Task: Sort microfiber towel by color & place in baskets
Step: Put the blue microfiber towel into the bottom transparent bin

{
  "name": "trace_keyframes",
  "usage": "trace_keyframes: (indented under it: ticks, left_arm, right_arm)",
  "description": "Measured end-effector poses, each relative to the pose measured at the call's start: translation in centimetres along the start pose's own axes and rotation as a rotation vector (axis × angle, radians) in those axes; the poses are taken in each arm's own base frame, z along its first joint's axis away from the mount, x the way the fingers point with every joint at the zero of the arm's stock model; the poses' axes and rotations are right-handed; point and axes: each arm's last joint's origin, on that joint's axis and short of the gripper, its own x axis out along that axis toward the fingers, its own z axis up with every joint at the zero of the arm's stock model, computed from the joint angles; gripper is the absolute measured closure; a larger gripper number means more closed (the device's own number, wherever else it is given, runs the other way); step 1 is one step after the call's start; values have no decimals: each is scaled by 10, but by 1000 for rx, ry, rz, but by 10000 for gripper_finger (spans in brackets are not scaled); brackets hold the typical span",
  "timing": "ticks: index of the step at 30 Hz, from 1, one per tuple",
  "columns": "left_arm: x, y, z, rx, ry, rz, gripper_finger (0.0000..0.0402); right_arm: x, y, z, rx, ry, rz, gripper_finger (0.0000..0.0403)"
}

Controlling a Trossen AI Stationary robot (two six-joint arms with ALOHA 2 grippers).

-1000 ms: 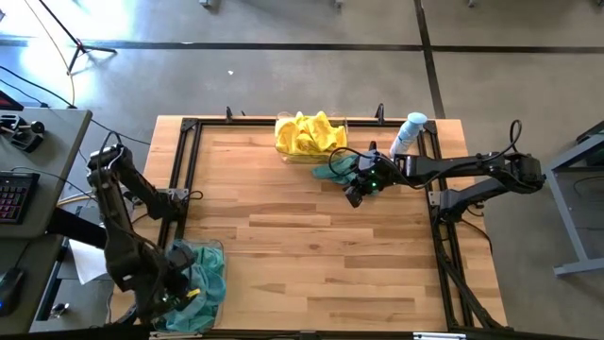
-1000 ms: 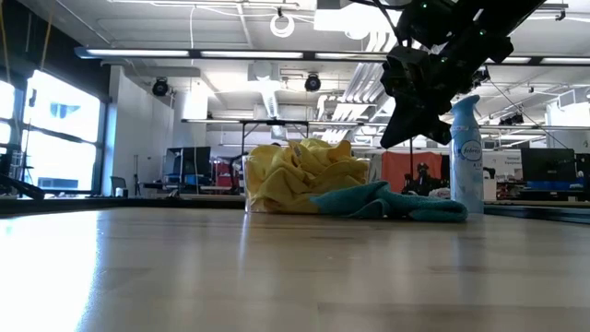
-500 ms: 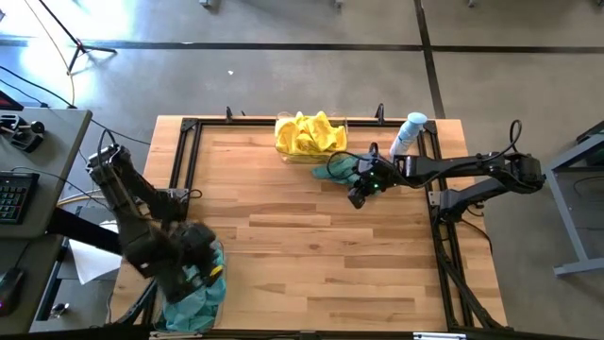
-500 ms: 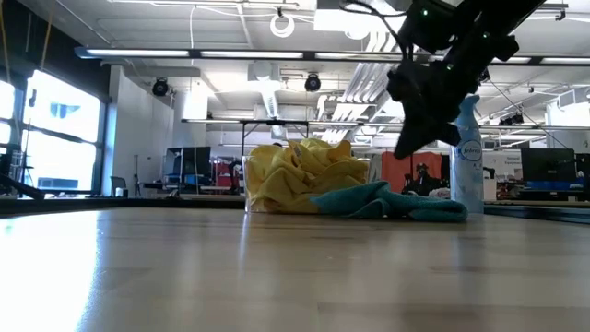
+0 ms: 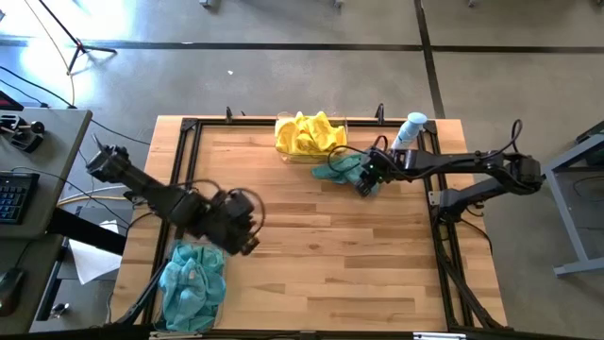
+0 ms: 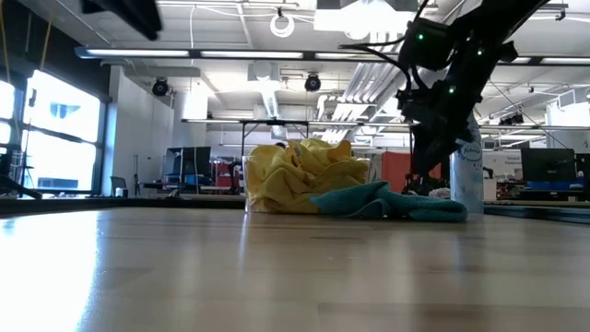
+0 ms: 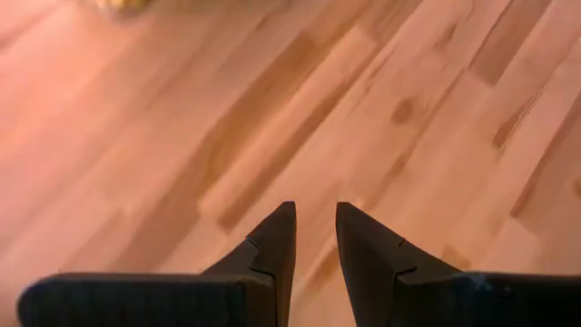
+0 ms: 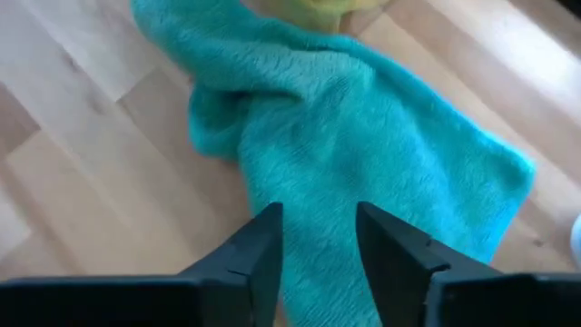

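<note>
From up top, I'm reaching my right gripper over the loose teal towel lying on the wooden table, right beside the clear basket stuffed with yellow towels. The spray bottle is standing just behind my right arm. My left gripper is hanging over bare wood, near the other basket holding teal towels at the table's near left corner.
</note>
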Motion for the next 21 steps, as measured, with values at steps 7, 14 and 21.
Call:
trace_keyframes:
  ticks: [7,14,21]
  left_arm:
    - [19,7,42,78,-109,-28,332]
    - [28,14,65,95,-181,-34,332]
    - [36,12,71,115,-241,23,332]
  right_arm:
    - [26,-1,5,-89,39,23,235]
    - [58,3,-7,-143,218,75,240]
    - [54,8,-13,-250,274,175,374]
